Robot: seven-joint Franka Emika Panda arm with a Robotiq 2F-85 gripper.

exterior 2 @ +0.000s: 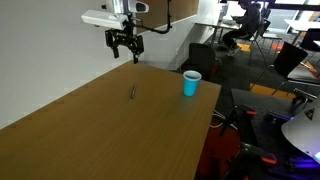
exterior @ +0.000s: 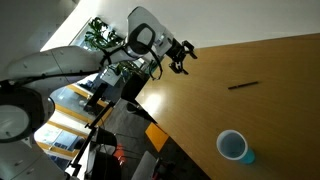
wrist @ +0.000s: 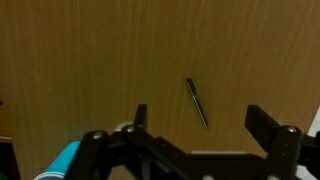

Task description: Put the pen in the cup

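The gripper (exterior 2: 125,50) is hanging empty, jaws apart, above the table (exterior 2: 90,140), so the reach seems to be starting. The pen (exterior 2: 132,93) is lying flat, well apart from the cup (exterior 2: 191,84); the next move is calling for lowering astride it.

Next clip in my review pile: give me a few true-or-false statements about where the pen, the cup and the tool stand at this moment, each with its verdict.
1. The pen lies flat on the wooden table, outside the cup. True.
2. The tool is shut on the pen. False: its jaws stand open and empty, and it hangs in the air, clear of the pen.
3. The cup stands upright with its mouth up. True.
4. The pen leans against the cup. False: in both exterior views bare table shows between them.
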